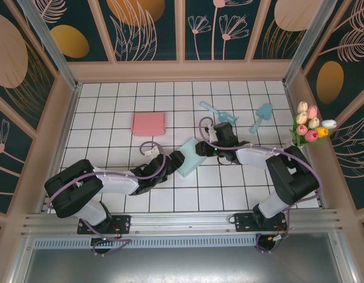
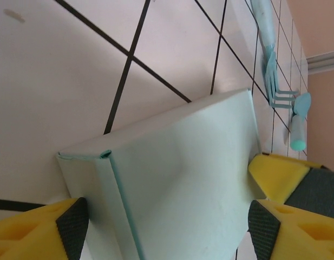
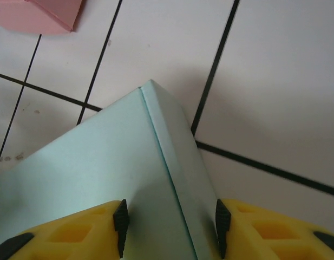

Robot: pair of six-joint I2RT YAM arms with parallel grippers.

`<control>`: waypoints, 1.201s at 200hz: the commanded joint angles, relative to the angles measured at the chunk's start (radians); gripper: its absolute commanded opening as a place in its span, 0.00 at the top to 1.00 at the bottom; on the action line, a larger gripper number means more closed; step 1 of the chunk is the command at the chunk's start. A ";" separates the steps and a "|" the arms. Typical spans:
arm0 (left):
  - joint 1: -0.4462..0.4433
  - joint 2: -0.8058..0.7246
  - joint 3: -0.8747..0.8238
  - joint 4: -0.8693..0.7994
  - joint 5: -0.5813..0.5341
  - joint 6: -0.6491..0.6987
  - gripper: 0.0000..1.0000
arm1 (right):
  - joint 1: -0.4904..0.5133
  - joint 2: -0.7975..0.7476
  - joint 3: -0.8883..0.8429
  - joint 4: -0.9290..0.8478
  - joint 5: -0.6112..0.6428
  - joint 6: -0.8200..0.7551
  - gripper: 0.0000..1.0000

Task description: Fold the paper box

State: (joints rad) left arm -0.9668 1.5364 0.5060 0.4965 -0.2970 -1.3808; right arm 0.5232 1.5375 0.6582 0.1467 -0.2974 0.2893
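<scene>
Mint paper box (image 1: 189,156), from above: mid-counter (image 1: 111,100) between both arms, long axis near to far.
Left wrist: box (image 2: 177,179) crosswise between wide left jaws; contact we cannot tell.
Right wrist: right jaws half-closed astride its folded edge (image 3: 172,162); grip unclear.

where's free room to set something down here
Bare tiles: left of the pink box, and the near row in front of the mint box. Crowded: centre, left claw and right claw at that box; rake, shovel, tulips far right.
</scene>
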 commanded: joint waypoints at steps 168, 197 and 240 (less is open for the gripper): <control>0.134 0.201 0.475 -0.160 0.074 0.267 0.21 | -0.008 -0.200 0.006 0.124 0.043 0.180 0.53; 0.172 0.276 0.570 -0.192 0.111 0.289 0.21 | -0.030 -0.109 0.048 0.167 0.037 0.181 0.53; 0.201 0.388 0.723 -0.261 0.132 0.338 0.22 | -0.048 0.011 0.110 0.234 0.034 0.178 0.53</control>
State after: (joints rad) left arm -0.7460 1.8816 1.1233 0.2050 -0.2913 -1.0775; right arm 0.4625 1.4990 0.6979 0.2596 -0.1757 0.4770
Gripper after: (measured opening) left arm 0.786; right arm 0.467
